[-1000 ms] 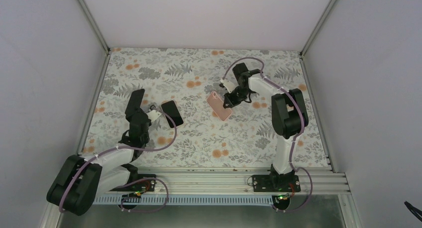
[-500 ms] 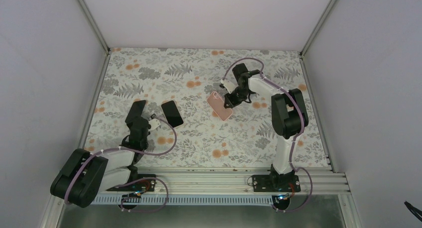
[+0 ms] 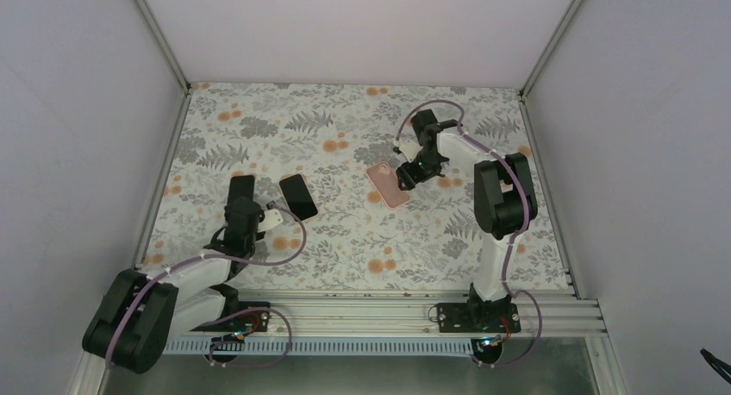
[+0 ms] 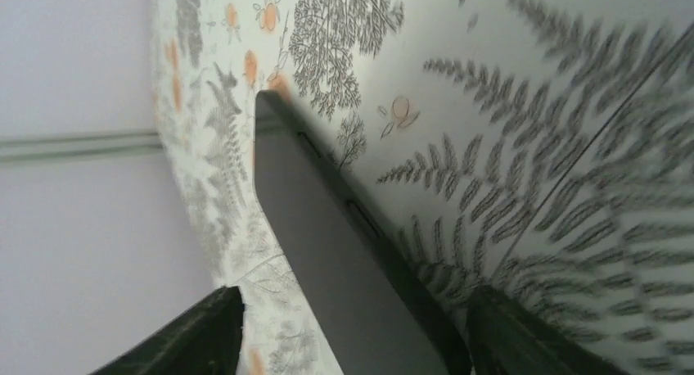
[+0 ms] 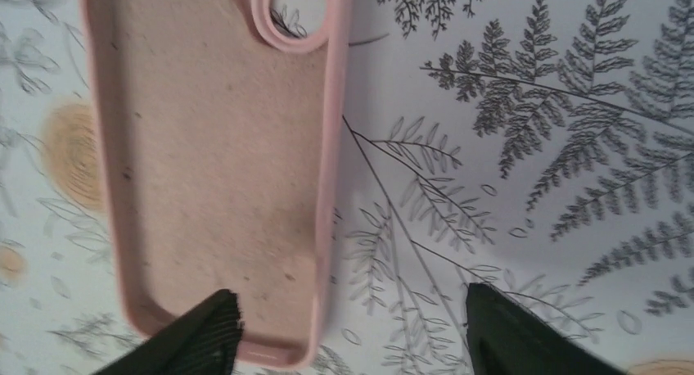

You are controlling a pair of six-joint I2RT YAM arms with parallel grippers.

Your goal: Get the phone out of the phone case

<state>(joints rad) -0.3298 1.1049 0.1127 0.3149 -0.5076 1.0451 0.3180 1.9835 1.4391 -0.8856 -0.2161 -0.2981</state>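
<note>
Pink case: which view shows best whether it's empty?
Right wrist: the pink case is close up, open side up, its inside bare, camera cutout clear. Top external shows it small and flat on the mat. Left wrist shows only the phone, not the case.

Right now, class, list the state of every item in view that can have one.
phone case: empty, lying inner side up.
phone: out of the case, lying flat.
left gripper: open, fingers either side of the phone, not gripping.
right gripper: open, holding nothing.
</note>
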